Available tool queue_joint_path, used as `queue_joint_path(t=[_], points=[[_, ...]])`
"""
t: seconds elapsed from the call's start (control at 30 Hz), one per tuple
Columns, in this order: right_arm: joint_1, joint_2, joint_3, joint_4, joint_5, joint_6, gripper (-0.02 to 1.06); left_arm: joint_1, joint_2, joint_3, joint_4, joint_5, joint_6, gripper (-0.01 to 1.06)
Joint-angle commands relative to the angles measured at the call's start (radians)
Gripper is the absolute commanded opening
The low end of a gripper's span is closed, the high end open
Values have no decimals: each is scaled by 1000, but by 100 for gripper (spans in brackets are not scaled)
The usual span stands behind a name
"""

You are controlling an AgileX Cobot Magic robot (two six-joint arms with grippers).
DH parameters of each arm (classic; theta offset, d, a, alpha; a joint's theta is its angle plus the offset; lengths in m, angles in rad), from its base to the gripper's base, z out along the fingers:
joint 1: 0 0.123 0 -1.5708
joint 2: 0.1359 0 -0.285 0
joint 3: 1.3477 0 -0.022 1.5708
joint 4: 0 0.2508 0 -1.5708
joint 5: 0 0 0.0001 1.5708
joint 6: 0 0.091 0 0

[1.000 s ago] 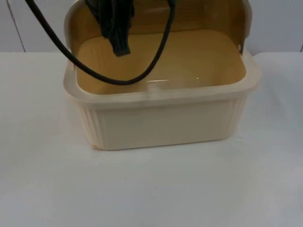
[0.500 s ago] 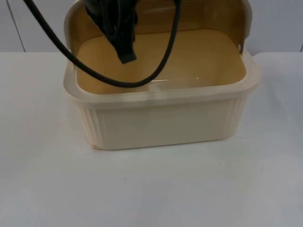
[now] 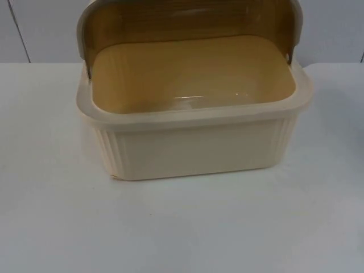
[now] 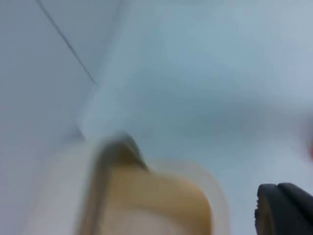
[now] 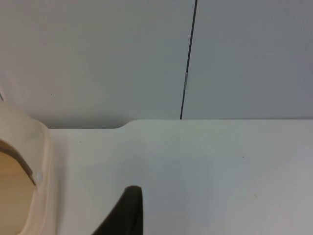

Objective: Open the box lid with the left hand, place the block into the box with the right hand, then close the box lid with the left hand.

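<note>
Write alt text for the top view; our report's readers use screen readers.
A cream box sits on a white table, its brown-lined cream lid raised behind it and the tan interior in sight. A grey partition wall stands behind.

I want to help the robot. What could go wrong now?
The lid stands upright behind the open box; if it tips forward, it may shut before a block goes in. The left hand hangs by the box's corner, seen blurred in its wrist view, and might bump the rim. The right hand waits beside the box, so its reach in could clip the wall.
</note>
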Motion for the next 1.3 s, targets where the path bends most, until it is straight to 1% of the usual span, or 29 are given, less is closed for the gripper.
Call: queue_joint_path(t=[0.0,0.07,0.1,0.13,0.2,0.27,0.3,0.37,0.43,0.47,0.5,0.57,0.63,0.67,0.73,0.83,0.87,0.93,1.0,1.07,1.2,1.23,1.27], points=[[-2,-4,-5,5,5,-8,105,38,-52,-5,-138,-116,11,0],[-2,-4,-5,5,12,-8,105,112,-91,-5,-231,-209,-14,0],[-2,-4,-5,5,12,-8,105,112,-91,-5,-231,-209,-14,0],[-2,-4,-5,5,14,-8,105,150,-111,-5,-262,-241,-46,0],[-2,-4,-5,5,20,-8,105,251,-148,-5,-272,-292,-171,0],[-2,-4,-5,5,20,-8,105,355,-184,-5,-257,-296,-264,0],[-2,-4,-5,5,20,-8,105,355,-184,-5,-257,-296,-264,0],[-2,-4,-5,5,20,-8,105,467,-213,0,-214,-296,-376,0],[-2,-4,-5,5,20,-8,105,565,-235,23,-137,-287,-485,0],[-2,-4,-5,5,20,-8,105,565,-235,23,-137,-287,-485,0],[-2,-4,-5,5,20,-8,105,614,-247,45,-96,-283,-539,0],[-2,-4,-5,5,20,-8,105,688,-264,96,39,-283,-638,0],[-2,-4,-5,5,20,-8,105,747,-283,169,158,-305,-731,0],[-2,-4,-5,5,20,-8,105,747,-283,169,158,-305,-731,0],[-2,-4,-5,5,20,-8,105,779,-309,240,219,-336,-754,0],[-2,-4,-5,5,20,-8,105,781,-347,328,282,-352,-749,0],[-2,-4,-5,5,20,-8,105,781,-347,328,282,-352,-749,0],[-2,-4,-5,5,18,-5,105,781,-362,379,304,-349,-749,0],[-2,-4,-5,5,18,-5,105,781,-374,425,303,-366,-749,0],[-2,-4,-5,5,18,-5,105,777,-374,440,300,-363,-749,0],[-2,-4,-5,5,18,-5,105,727,-374,449,311,-287,-749,0],[-2,-4,-5,5,18,-5,105,727,-374,449,311,-287,-749,0],[-2,-4,-5,5,20,-5,105,710,-374,449,313,-272,-749,0]])
